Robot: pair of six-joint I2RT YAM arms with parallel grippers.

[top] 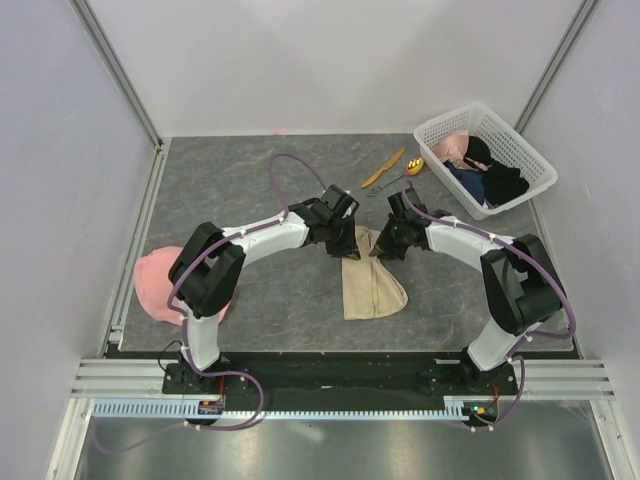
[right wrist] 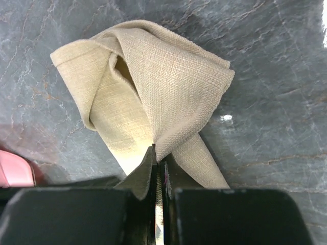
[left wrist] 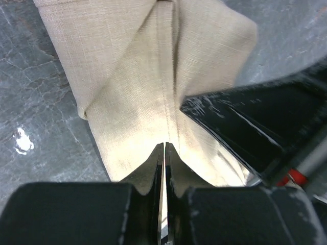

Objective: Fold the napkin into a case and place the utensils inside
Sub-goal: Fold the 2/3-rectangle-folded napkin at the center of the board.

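Left gripper (left wrist: 164,146), right gripper (right wrist: 155,151): pinched (seemingly tight)

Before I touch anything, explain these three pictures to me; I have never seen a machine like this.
Two robot arms are bolted at the near edge of a table. The wide picture looks down from above and behind them; the other two come from a camera on each wrist. The left end effector is shut on nothing, the right end effector on a beige napkin, partly folded. Beyond lie an orange knife and a spoon. A white basket of clothes sits far right, a pink cap left.
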